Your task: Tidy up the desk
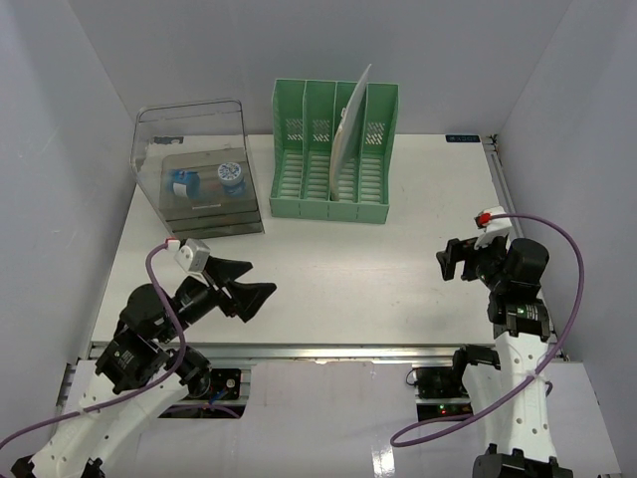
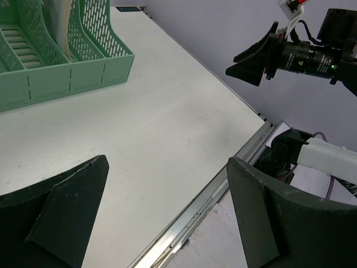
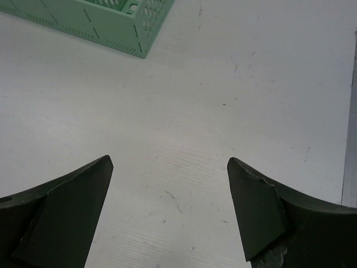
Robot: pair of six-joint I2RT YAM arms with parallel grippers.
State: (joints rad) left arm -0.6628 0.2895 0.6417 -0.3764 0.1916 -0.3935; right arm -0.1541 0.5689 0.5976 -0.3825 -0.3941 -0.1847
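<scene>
The white desk (image 1: 358, 269) fills the top view, with a silver rail (image 1: 328, 351) along its near edge. My left gripper (image 1: 249, 284) is open and empty above the near left part of the desk. My right gripper (image 1: 453, 261) is open and empty above the right part. In the left wrist view the desk (image 2: 150, 128) and rail (image 2: 206, 206) lie between my open left gripper (image 2: 167, 173), and my right gripper (image 2: 251, 58) shows at the top right. In the right wrist view bare desk (image 3: 184, 111) lies under my open right gripper (image 3: 170, 167).
A green slotted file rack (image 1: 333, 154) stands at the back centre with a white sheet (image 1: 350, 118) in one slot; it also shows in both wrist views (image 2: 56, 61) (image 3: 111, 17). A clear plastic drawer box (image 1: 199, 179) at the back left holds small blue items (image 1: 231, 175).
</scene>
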